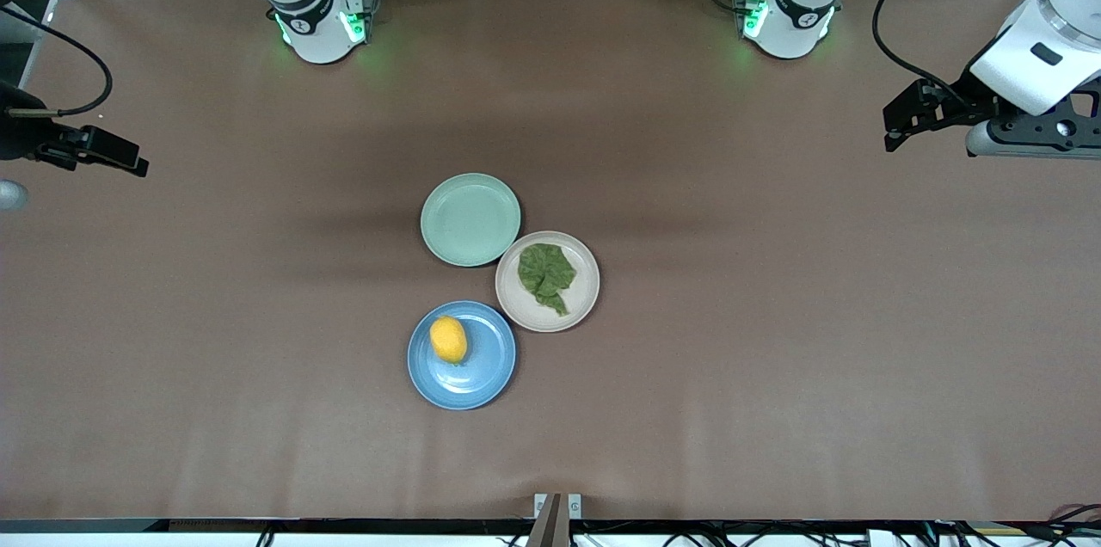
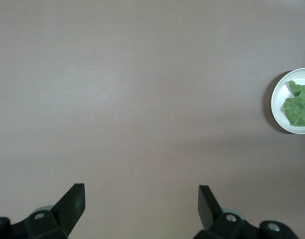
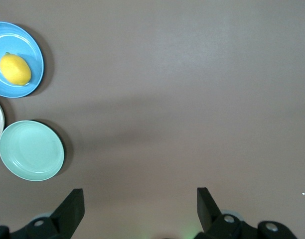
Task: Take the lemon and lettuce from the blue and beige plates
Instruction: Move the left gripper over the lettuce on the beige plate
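Observation:
The lemon [image 1: 448, 339] [image 3: 15, 69] lies on the blue plate [image 1: 490, 375] [image 3: 35, 47], the plate nearest the front camera. The lettuce [image 1: 546, 274] [image 2: 298, 105] lies crumpled on the beige plate [image 1: 533, 316] [image 2: 278, 102], which touches the blue plate on the side toward the left arm's end. My left gripper [image 1: 891, 130] [image 2: 141, 191] hangs open over bare table at the left arm's end, well away from the plates. My right gripper [image 1: 129, 162] [image 3: 140, 195] hangs open over bare table at the right arm's end. Neither holds anything.
A mint-green plate [image 1: 470, 219] [image 3: 31, 150] with nothing on it sits farther from the front camera, touching the beige plate. Brown table [image 1: 774, 358] spreads wide around the three plates. The arm bases [image 1: 320, 18] stand along the table's edge farthest from the camera.

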Controlling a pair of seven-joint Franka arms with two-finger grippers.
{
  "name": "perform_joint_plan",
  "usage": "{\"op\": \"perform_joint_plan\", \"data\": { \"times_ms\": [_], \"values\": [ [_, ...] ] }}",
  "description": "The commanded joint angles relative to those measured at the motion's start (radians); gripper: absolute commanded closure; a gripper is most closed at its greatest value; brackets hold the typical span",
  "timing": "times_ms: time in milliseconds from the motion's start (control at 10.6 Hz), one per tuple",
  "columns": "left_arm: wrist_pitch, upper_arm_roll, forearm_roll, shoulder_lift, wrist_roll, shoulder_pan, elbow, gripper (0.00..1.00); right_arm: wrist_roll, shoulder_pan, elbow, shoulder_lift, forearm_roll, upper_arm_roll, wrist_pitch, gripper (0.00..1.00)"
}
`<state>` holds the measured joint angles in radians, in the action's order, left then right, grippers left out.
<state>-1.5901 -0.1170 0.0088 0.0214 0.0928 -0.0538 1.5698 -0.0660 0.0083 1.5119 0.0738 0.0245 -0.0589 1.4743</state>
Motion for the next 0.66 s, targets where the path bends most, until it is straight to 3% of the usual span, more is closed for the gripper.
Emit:
{"op": "perform_joint_plan", "data": {
  "times_ms": [0, 566],
  "values": [
    [0.016, -0.001, -0.020, -0.005, -0.024, 0.005, -0.011, 0.00, 0.008, 0.004, 0.022, -0.026, -0.015, -0.002, 0.009, 0.00],
    [0.016, 0.005, -0.075, -0.067, -0.024, -0.001, -0.033, 0.00, 0.008, 0.002, 0.022, -0.025, -0.015, -0.004, 0.015, 0.00]
  ]
}}
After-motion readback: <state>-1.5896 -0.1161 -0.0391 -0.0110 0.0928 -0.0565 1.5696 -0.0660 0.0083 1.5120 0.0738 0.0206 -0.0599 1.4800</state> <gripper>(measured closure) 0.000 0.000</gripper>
